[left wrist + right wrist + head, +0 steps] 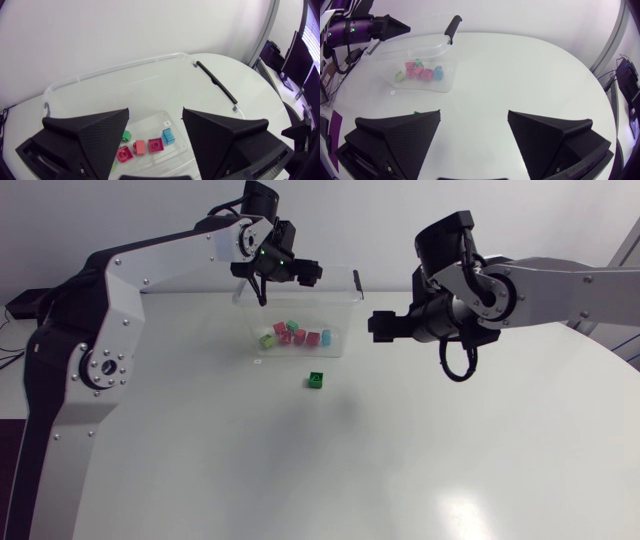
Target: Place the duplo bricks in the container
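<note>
Wedge fingers fill the foreground of both wrist views, so start with those. Your left gripper (155, 114) hangs over the container (346, 308), its fingers spread wide with nothing between them. Through the gap you look obliquely down at the loose bricks (148, 145) on the container floor. The container stands toward the table's far edge, and the head view shows about six bricks in it: red, pink, green and blue.

One green brick (316, 380) is left out. It sits alone on the table, just in front of the container's near wall, toward the table's middle and touching nothing.

Further right, your right gripper (474, 114) is up off the table beside the container's right end. It is equally wide open and empty, and it looks across toward the container.

To my eye, the step in hand is the pick of that last green brick, and your left arm is already moving toward it. Bring the left gripper down over the brick and centre it between the fingers. Close from two sides and lift clear of the rim before you release. The brick is small against those broad fingers, so line up carefully or you may nudge it away.
</note>
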Robot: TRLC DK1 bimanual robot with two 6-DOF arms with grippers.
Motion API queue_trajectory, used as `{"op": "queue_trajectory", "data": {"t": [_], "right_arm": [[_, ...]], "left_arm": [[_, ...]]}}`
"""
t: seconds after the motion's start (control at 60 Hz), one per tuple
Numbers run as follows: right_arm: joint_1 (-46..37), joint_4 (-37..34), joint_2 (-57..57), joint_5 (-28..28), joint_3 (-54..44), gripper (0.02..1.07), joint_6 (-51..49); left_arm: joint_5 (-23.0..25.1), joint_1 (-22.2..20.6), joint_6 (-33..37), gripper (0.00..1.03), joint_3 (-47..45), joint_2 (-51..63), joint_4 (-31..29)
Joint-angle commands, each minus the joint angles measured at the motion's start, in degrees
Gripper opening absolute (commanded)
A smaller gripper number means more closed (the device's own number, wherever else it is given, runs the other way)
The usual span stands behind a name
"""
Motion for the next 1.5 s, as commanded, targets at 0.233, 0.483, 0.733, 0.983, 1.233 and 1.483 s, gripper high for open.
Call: {"op": "queue_trajectory", "data": {"t": [0.233, 0.483, 0.733, 0.983, 1.233, 1.483], "right_arm": [[-0.37, 0.47, -0.39, -0.69, -2.50, 1.00, -0.87], [0.24, 0.47, -0.65, -0.69, -2.94, 1.01, -0.69], [0.33, 0.12, -1.62, -0.69, -3.90, 1.01, -0.78], [0.77, 0.03, -2.06, -0.69, -4.25, 1.01, -0.69], [0.95, 0.03, -1.97, -0.43, -4.43, 1.01, -0.78], [0.77, 0.29, -1.80, -0.51, -5.05, 1.01, -1.13]], "left_arm": [[-0.12, -1.42, 0.05, 0.75, -12.26, -14.40, 1.63], [-1.09, -3.44, -1.18, 0.75, -32.91, -29.52, 8.92], [-2.85, -4.93, -2.49, 0.75, -48.29, -35.67, 9.10], [-5.31, -9.41, -5.92, 0.75, -55.32, -31.89, 10.68], [-6.45, -11.70, -9.61, 0.75, -47.59, -21.17, 5.93], [-6.54, -12.67, -12.25, 0.75, -39.15, -11.94, 2.24]]}}
